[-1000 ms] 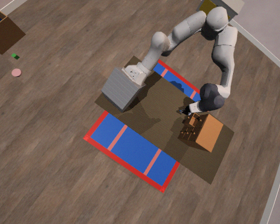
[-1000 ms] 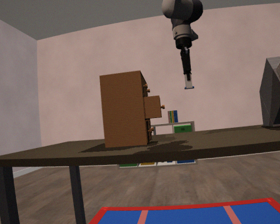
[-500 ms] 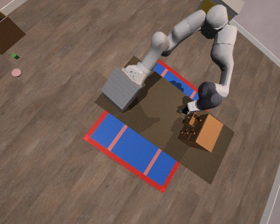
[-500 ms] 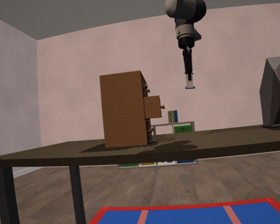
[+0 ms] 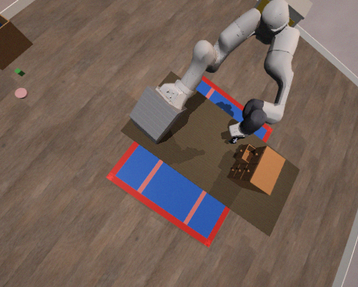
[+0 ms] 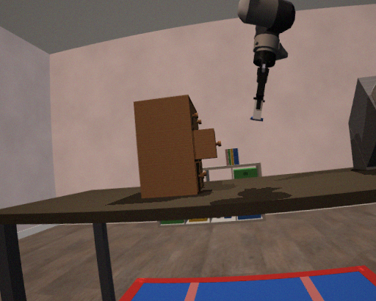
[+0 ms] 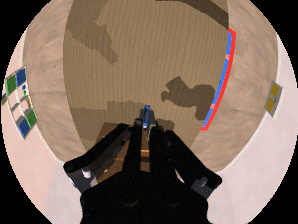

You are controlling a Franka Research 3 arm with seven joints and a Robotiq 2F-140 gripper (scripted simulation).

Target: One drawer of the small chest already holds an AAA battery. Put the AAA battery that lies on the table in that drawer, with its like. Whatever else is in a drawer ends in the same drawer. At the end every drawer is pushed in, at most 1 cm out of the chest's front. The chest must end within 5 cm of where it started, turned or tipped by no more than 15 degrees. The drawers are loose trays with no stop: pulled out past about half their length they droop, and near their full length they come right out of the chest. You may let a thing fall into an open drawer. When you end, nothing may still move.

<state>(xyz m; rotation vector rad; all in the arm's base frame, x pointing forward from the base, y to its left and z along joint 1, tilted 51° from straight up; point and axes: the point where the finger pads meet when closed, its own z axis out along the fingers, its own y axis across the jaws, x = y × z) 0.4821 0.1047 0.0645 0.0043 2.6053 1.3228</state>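
While the hand (image 6: 258, 110) hangs high, nearly shut on the AAA battery (image 6: 257, 114) held level at its fingertips, one middle drawer (image 6: 205, 143) juts from the chest (image 6: 164, 147) on the table (image 6: 98, 209); likely left open to receive a drop.

Arm (image 5: 278, 59) is folded at the elbow, wrist (image 6: 267, 44) pointed straight down, well above the table. Gripper (image 6: 258, 110) is hung vertically, fingers pinched nearly shut w/ a battery (image 6: 257, 115) clamped level at the tips. Gripper body is seen black, arm links white-grey.
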